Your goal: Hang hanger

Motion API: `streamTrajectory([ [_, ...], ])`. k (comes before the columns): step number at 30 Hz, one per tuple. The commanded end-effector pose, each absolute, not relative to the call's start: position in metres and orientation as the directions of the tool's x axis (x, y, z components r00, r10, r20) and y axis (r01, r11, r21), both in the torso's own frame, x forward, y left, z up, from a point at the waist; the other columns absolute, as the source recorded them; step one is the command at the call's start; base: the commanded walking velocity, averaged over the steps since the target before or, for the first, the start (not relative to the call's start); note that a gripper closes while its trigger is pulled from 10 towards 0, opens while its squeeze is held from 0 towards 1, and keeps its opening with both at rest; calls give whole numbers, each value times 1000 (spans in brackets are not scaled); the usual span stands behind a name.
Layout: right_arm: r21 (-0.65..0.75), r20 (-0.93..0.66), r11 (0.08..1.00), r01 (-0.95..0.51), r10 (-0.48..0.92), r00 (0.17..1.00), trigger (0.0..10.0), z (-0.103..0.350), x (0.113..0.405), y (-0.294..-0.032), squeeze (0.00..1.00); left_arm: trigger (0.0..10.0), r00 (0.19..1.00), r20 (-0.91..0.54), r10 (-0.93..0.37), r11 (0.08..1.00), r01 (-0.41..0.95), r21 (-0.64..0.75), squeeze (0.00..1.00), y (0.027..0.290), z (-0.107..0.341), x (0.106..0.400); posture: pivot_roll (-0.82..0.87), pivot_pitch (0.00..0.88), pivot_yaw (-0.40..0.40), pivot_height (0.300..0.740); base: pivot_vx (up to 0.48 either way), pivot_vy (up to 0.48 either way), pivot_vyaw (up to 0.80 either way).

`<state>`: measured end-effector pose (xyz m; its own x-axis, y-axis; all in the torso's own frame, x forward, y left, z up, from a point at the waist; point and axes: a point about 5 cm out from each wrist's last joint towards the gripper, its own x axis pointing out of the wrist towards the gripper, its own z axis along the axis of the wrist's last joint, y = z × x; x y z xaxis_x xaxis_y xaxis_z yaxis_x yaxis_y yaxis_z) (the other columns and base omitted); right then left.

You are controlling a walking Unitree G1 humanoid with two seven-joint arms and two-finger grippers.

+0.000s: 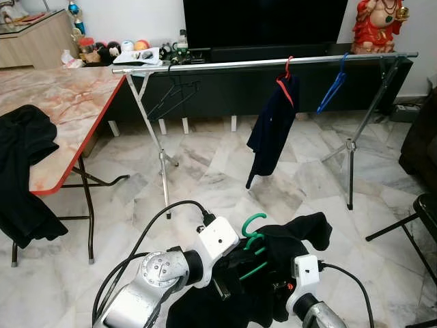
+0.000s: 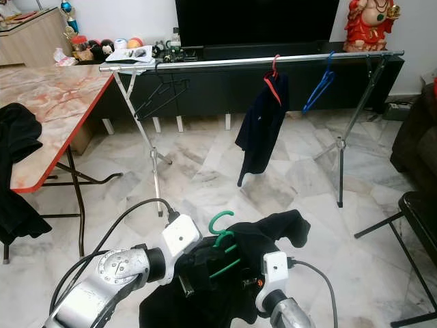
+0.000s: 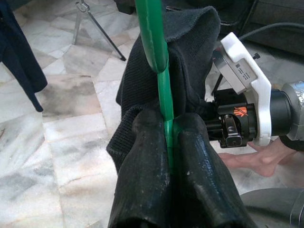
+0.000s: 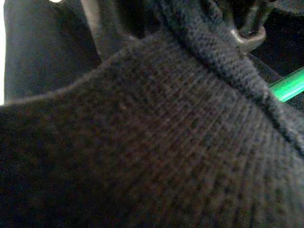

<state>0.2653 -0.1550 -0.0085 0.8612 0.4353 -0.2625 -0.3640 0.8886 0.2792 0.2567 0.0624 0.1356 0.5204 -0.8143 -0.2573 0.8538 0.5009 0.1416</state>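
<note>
We see our left gripper (image 3: 170, 142) at about 6 o'clock, low in front of us, its 2 black fingers (image 3: 142, 161) pressed together on the stem of the green hanger (image 1: 253, 240), which carries a black knit garment (image 1: 293, 239) draped over it and hanging down between both arms. Our right gripper (image 1: 290, 277) sits just at 5 o'clock, buried in that same dark cloth, and we cannot tell how its fingers stand. The silver clothes rail (image 1: 225, 65) runs across at 12 o'clock, well apart from the hanger, already bearing a black hanger (image 1: 172, 97), a navy shirt on a red hanger (image 1: 273, 126) and a blue hanger (image 1: 332, 89).
</note>
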Motion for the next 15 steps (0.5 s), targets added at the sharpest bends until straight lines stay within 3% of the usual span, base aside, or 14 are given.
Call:
streamTrajectory([
  [1, 281, -271, 892, -354, 427, 862, 0, -11, 263, -155, 0, 10000, 513, -240, -824, 490, 858, 154, 0, 62, 141, 255, 101, 81, 29, 740, 0, 0, 0],
  [15, 266, -278, 903, -338, 407, 870, 0, -11, 264, -159, 0, 10000, 516, -271, -812, 481, 856, 188, 0, 68, 138, 255, 101, 82, 28, 740, 0, 0, 0],
])
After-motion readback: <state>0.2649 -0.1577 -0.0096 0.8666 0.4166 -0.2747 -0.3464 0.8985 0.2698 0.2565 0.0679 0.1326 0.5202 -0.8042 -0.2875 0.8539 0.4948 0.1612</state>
